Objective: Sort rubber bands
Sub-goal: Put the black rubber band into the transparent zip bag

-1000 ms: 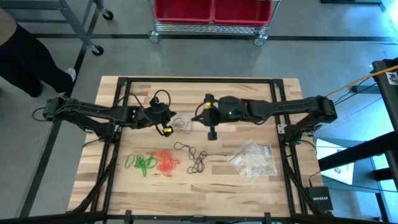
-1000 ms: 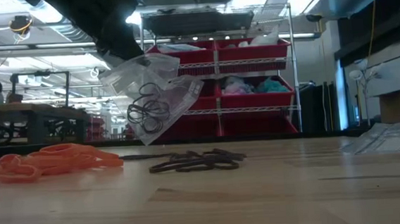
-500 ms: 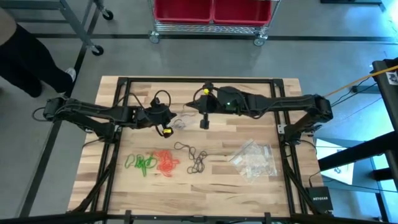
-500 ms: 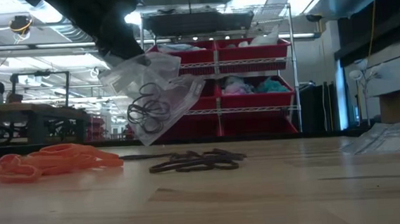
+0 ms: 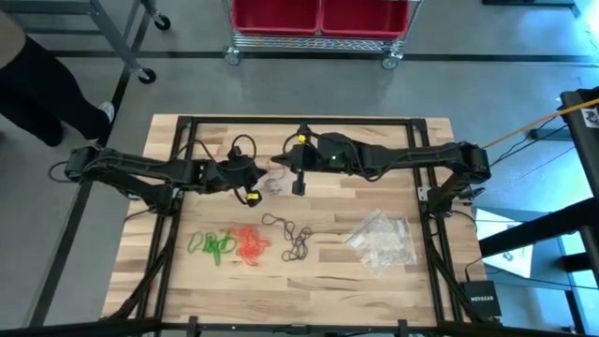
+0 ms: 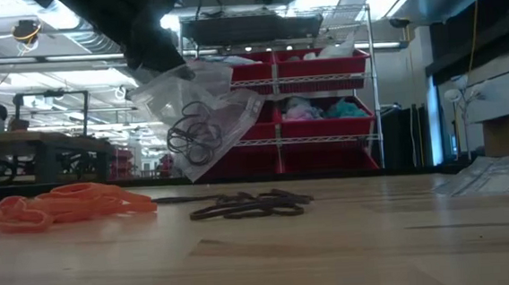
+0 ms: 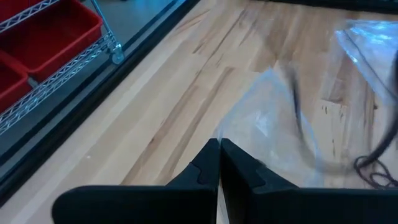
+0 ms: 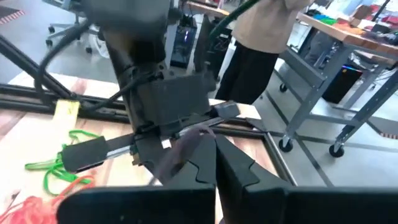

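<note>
Entry: band sort, bagging stage, black lot.

Left gripper (image 5: 251, 190): over the rear-centre of the worktop (image 5: 328, 281), fingers (image 7: 208, 171) pressed together on the rim of a clear bag (image 6: 200, 110), held up off the surface. Bag holds several black loops (image 6: 193, 133) (approx. half a dozen; overlap blocks an exact count).

Right gripper (image 5: 298, 183): just beside the bag's far side, near its mouth, fingers (image 8: 231, 168) closed or nearly so. Whether they pinch the film or a band, cannot tell.

Step in hand, as judged: filling the held bag w/ black bands. To do it well: left keeps the mouth high and steady so loops don't slide out; right should grip the opposite lip and spread it wide before any drop; take bands in small bunches, release deep inside, not at the lip.

Stock on worktop:
- green bands (image 5: 213, 245): 1 cluster, front-left, loops not countable.
- orange-red bands (image 5: 250, 243): 1 pile, touching the green cluster's right side; many loops.
- loose black bands (image 5: 292, 236): 1 strung-out tangle, centre-front, maybe 6–10.
- spare clear bags (image 5: 382, 241): 1 heap, front-right, well apart from the bands; qty unclear.

Sorted so far: part of black only; green and orange-red unbagged.
</note>
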Motion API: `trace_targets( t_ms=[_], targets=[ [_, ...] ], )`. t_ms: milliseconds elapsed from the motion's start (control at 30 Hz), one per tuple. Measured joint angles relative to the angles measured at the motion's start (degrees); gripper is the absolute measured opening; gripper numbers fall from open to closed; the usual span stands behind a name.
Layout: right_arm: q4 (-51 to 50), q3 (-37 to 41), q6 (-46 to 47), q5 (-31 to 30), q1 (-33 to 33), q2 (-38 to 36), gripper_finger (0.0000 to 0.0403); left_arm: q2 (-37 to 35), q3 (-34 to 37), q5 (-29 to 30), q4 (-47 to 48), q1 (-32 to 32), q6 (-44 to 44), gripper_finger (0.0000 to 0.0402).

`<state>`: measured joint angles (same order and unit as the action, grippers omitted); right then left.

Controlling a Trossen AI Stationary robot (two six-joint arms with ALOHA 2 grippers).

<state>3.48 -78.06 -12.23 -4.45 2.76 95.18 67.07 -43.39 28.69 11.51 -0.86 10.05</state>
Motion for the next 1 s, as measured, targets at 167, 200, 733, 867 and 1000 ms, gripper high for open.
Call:
trace_targets(
  t_ms=[167, 200, 733, 867, 1000],
  targets=[
    [-0.59, 0.07, -0.04, 0.13, 0.0, 1.09, 0.0, 0.0, 0.01, -0.41, -0.44, 0.0, -0.34, 0.0],
    [-0.09, 0.07, -0.04, 0.13, -0.02, 1.2, 0.0, 0.0, 0.0, -0.46, -0.44, 0.0, -0.6, 0.0],
    [-8.8, 0.04, 3.28, 2.12, -0.11, 4.37, 0.0, 0.0, 0.0, -0.82, -1.72, 0.01, -1.82, 0.0],
    [-9.93, 0.04, 6.29, 0.86, -0.11, 4.3, 0.0001, -0.11, 0.01, -0.82, -2.01, 0.11, -1.95, 0.0],
    [-11.09, 0.02, 8.34, -0.85, -0.11, 4.3, 0.0028, -0.24, -0.01, -0.79, -1.79, 0.11, -1.95, 0.0]
  ],
)
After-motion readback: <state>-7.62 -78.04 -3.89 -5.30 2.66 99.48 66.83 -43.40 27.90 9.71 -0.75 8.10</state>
